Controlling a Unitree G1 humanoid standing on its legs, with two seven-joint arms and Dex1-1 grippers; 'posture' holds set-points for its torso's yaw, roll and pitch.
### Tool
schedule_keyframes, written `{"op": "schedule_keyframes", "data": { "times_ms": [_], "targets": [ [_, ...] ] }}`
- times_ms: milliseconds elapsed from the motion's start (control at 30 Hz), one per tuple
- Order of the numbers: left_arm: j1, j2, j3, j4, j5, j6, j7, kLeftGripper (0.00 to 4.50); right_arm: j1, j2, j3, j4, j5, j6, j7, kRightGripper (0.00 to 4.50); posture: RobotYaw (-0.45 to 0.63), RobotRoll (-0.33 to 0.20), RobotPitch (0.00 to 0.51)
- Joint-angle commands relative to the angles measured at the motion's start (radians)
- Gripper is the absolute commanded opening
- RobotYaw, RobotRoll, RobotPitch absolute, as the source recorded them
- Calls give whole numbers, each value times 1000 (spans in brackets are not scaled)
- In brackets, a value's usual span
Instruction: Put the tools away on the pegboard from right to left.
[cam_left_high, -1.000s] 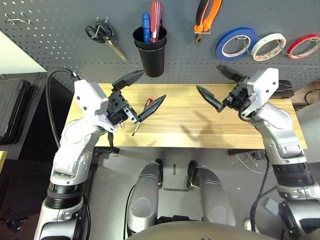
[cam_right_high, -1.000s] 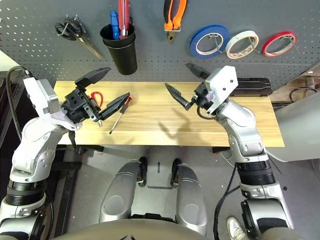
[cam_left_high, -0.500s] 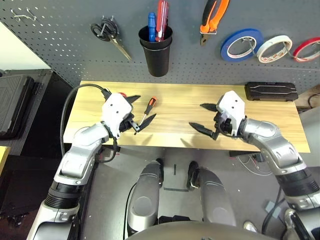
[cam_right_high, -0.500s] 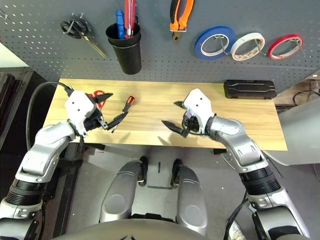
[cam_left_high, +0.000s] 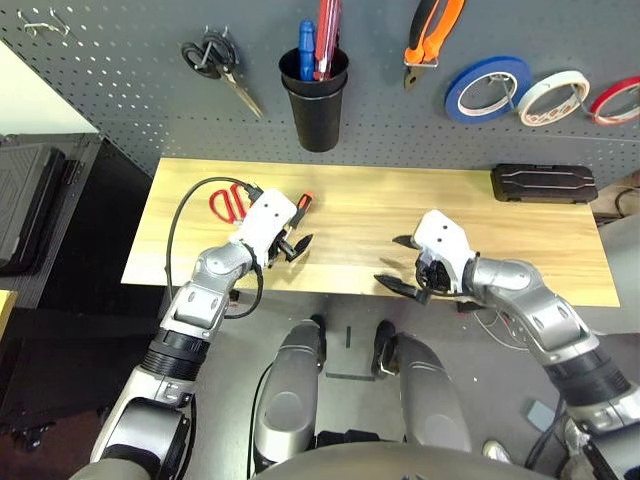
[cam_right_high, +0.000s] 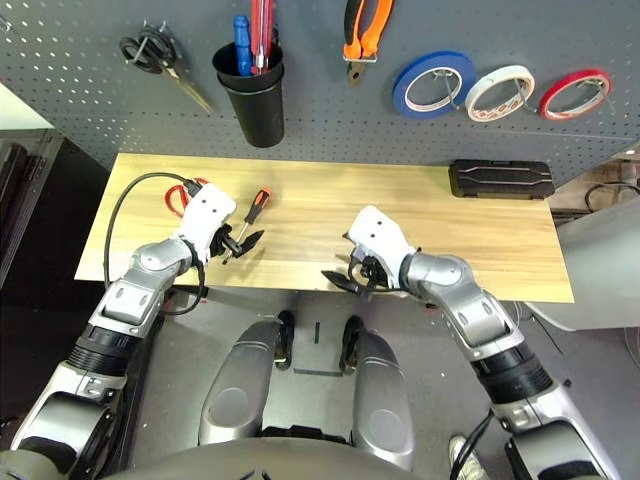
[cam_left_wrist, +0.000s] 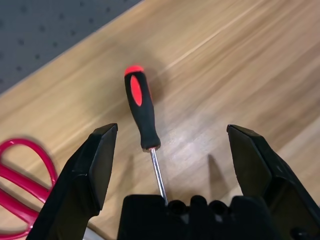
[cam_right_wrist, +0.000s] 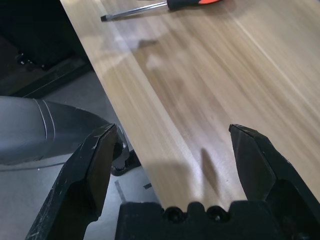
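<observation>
On the wooden table (cam_left_high: 520, 240) lies the slim screwdriver (cam_left_wrist: 141, 112) with its orange-and-black handle; beside it, toward the left end, are the red-handled scissors (cam_left_high: 228, 200). My left gripper (cam_left_high: 292, 240) hovers low over the screwdriver's shaft, open, fingers either side of it without touching. My right gripper (cam_left_high: 390, 262) is open and holds nothing, at the table's front edge near the middle. On the pegboard (cam_left_high: 120, 90) hang the orange-and-black pliers (cam_left_high: 428, 30) and the white tape ring (cam_left_high: 552, 95).
The pegboard also carries black-handled scissors (cam_left_high: 215, 65), a black cup (cam_left_high: 315, 100) holding blue and red screwdrivers, a blue tape ring (cam_left_high: 487, 88) and a red tape ring (cam_left_high: 615, 98). A black case (cam_left_high: 543, 184) lies at the table's back right.
Both arms have come down from above the table. The left gripper now sits low over the screwdriver, uncovering the red scissors; the right gripper has dropped to the front edge. Both stayed open.
</observation>
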Motion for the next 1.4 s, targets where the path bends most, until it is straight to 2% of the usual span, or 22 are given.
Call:
{"op": "schedule_keyframes", "data": {
  "times_ms": [33, 233, 500, 667, 767, 1033, 1067, 1200, 1333, 1400],
  "targets": [
    [-21, -47, 5, 114, 18, 12, 54, 4500, 38, 2, 17, 3, -21, -3, -4, 4476, 195, 0, 354],
    [-138, -109, 51, 328, 17, 20, 132, 4500, 57, 11, 22, -9, -38, -2, -9, 4476, 174, 0, 363],
    [-287, -142, 78, 591, 21, 45, 166, 4500, 72, 13, 28, -29, -50, 4, -12, 4476, 146, 0, 379],
    [-340, -159, 77, 696, 24, 41, 154, 4500, 76, 10, 25, -46, -52, 14, -13, 4476, 127, 0, 384],
    [-356, -168, 70, 732, 26, 37, 127, 3942, 84, 3, 22, -55, -55, 16, -12, 4500, 119, 0, 383],
    [-358, -179, 75, 718, 21, 85, 113, 758, 87, 2, 14, -55, -56, -8, -11, 4500, 129, 0, 378],
    [-351, -179, 80, 696, 16, 96, 112, 551, 85, 3, 13, -51, -55, -13, -11, 4500, 134, 0, 376],
    [-304, -178, 96, 565, -6, 166, 99, 552, 74, 8, 5, -33, -50, -40, -8, 4500, 155, 0, 367],
    [-192, -194, 149, 256, -58, 321, 128, 552, 71, 8, -42, -6, -18, -84, 3, 4500, 180, 0, 355],
    [-130, -214, 171, 122, -68, 318, 162, 552, 70, 13, -69, 15, 6, -99, 10, 4500, 198, 0, 346]
  ]
}}
